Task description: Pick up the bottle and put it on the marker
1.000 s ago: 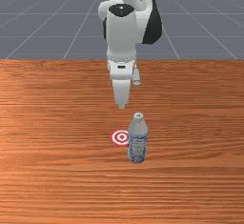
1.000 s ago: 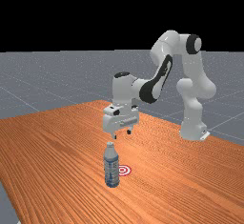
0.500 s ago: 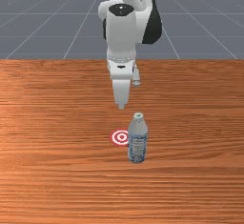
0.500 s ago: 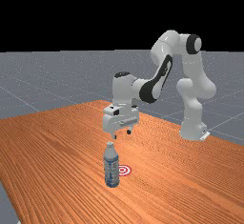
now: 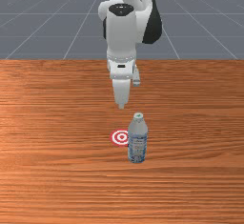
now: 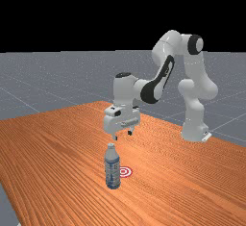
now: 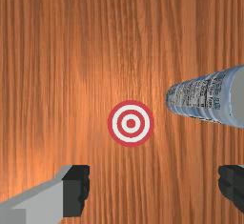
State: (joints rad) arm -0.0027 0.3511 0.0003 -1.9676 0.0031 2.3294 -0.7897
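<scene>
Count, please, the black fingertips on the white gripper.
2, standing wide apart: the near fingertip on the side toward the blue-and-white labelled bottle, the far fingertip opposite. Neither is hidden.

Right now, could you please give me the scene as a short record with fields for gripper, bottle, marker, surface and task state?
gripper: open, above the table, holding nothing
bottle: upright on the table, blue and white label
marker: flat red and white rings, beside the bottle, toward the front view's left
table: orange-brown wood
task state: bottle not yet picked up, not on the marker
</scene>
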